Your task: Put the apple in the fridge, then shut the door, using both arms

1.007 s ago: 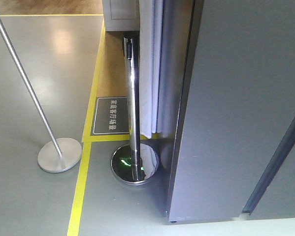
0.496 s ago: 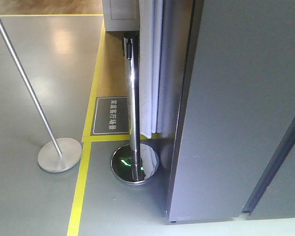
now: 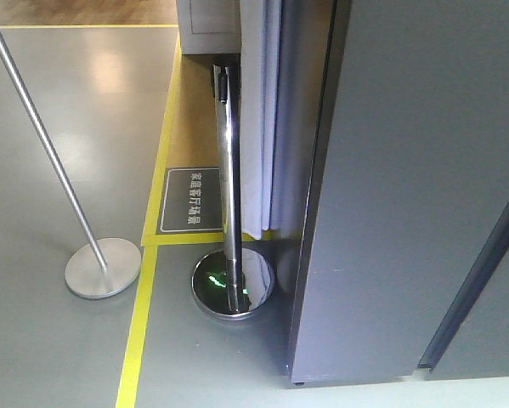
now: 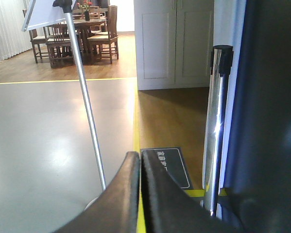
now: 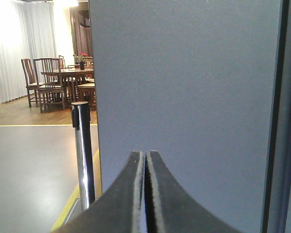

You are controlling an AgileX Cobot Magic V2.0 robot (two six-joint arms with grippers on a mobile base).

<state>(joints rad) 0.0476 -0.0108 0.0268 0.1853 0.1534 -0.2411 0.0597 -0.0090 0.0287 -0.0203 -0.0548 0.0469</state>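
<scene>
tools: 2, left tool (image 4: 139, 160) closed, right tool (image 5: 145, 158) closed | posts: 2 | door (image 3: 407, 187): 1

1. You get bright daylight from the curtains (image 5: 9, 48), folds still visible.
2. Glare patches on the floor (image 4: 43, 145) & the chrome post (image 3: 229, 195).
3. Fridge (image 4: 271, 121) side sits in deep shadow.
4. All views sharp; close fingers (image 5: 135, 194) slightly soft.

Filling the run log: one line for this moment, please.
left gripper: shut, empty | right gripper: shut, empty, facing grey fridge panel | apple: not visible | chrome post beside fridge
</scene>
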